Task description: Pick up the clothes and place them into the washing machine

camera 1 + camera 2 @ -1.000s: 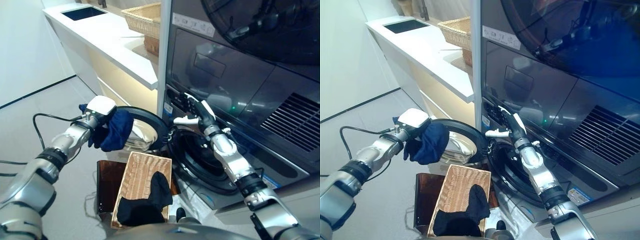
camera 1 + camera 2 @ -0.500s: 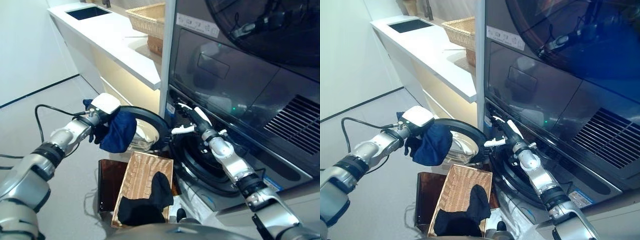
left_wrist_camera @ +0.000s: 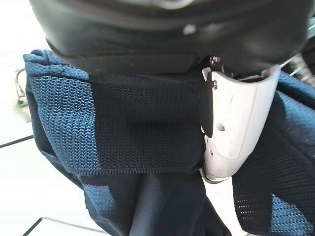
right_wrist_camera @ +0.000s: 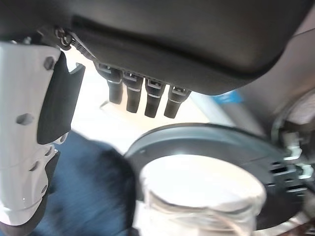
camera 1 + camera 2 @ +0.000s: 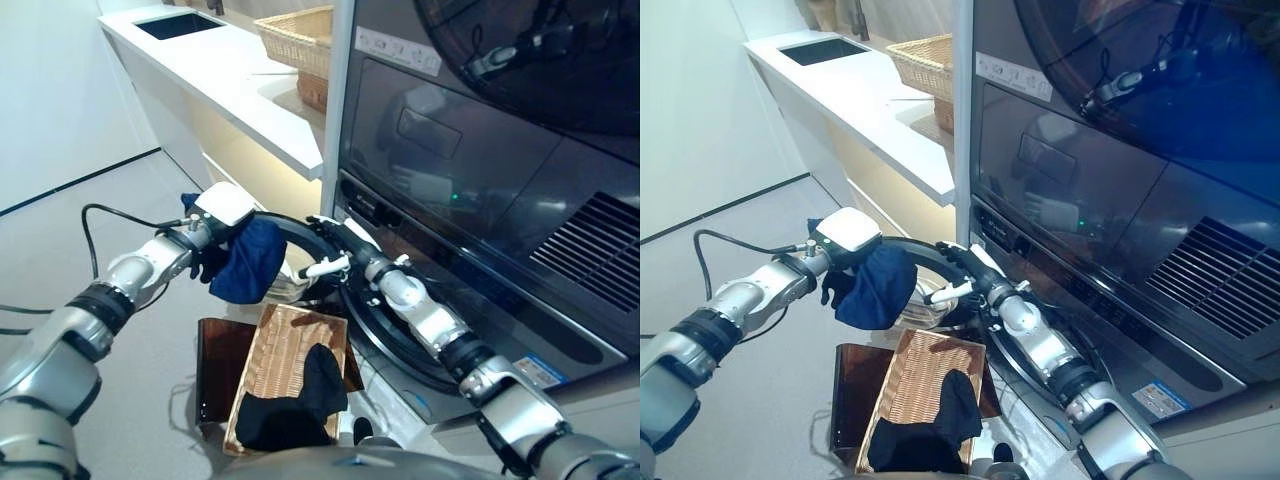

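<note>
So the navy cloth is bunched in the left hand, fingers and white-covered thumb curled round it, most of the fabric hanging loose below the hand. It's held up just beside the open round door of the washing machine, not in the drum opening yet, which is off past the right hand.

What I'd worry about: the door sits between the cloth and the opening, so the dangling fabric could drape over the door rim and snag, or slip free and drop toward the wicker basket below the hand. The grip looks like it only has 1 fold.

The right hand is spread, fingers straight, holding nothing; it's up against the door's far edge, touching or just beside it, I can't tell which. There's still 1 black garment in the basket.
</note>
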